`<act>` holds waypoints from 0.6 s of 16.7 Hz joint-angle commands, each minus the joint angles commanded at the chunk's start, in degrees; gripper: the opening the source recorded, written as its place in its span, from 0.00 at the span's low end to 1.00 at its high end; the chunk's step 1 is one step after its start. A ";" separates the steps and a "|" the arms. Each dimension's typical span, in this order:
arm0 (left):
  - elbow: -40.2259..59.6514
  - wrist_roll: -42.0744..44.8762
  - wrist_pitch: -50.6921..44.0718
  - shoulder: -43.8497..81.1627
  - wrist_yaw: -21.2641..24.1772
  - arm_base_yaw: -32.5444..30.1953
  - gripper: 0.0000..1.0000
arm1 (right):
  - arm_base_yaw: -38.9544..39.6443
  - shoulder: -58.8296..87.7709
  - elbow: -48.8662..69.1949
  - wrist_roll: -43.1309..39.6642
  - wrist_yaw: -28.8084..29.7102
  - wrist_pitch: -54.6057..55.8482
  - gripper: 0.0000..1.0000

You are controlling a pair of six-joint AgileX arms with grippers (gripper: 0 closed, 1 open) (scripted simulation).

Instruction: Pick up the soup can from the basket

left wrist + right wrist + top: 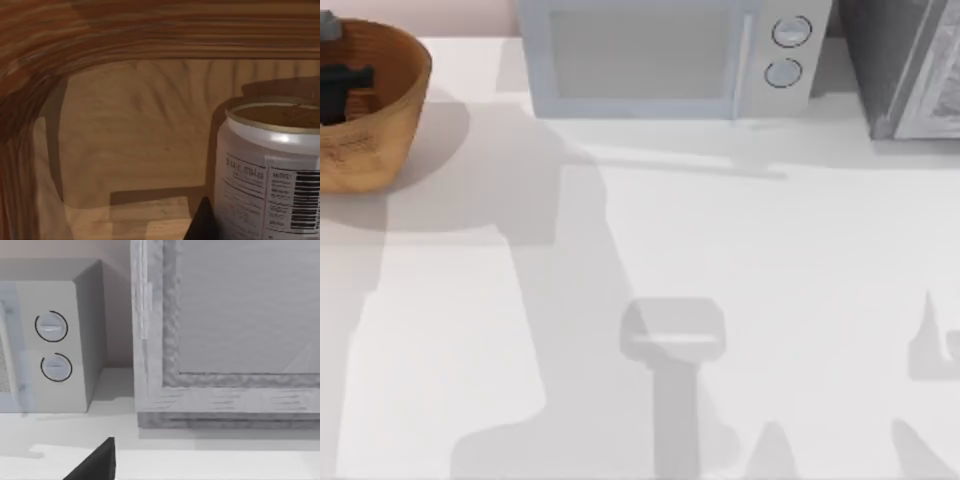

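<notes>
The basket is a round solid wooden bowl at the table's far left back corner. My left gripper shows as a dark shape reaching down inside it. In the left wrist view, the soup can stands upright on the basket's floor. Its golden-tan top and the white side of its label, with small print and a barcode, face the camera. A dark part of my left gripper sits right beside the can. My right gripper shows as a dark edge in the right wrist view, away from the basket.
A white microwave stands at the back centre, with two round knobs on its right side. A grey appliance fills the back right corner. Arm shadows fall across the white tabletop.
</notes>
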 joint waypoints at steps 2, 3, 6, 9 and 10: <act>-2.46 -1.00 -0.45 -4.43 -0.33 0.18 0.00 | 0.00 0.00 0.00 0.00 0.00 0.00 1.00; -3.01 -0.91 0.04 -4.97 -0.43 0.29 0.00 | 0.00 0.00 0.00 0.00 0.00 0.00 1.00; -8.10 -0.19 4.45 -10.09 -1.32 1.13 0.00 | 0.00 0.00 0.00 0.00 0.00 0.00 1.00; -18.46 0.74 12.15 -20.49 -2.80 2.27 0.00 | 0.00 0.00 0.00 0.00 0.00 0.00 1.00; -23.10 1.02 15.20 -25.15 -3.36 2.59 0.00 | 0.00 0.00 0.00 0.00 0.00 0.00 1.00</act>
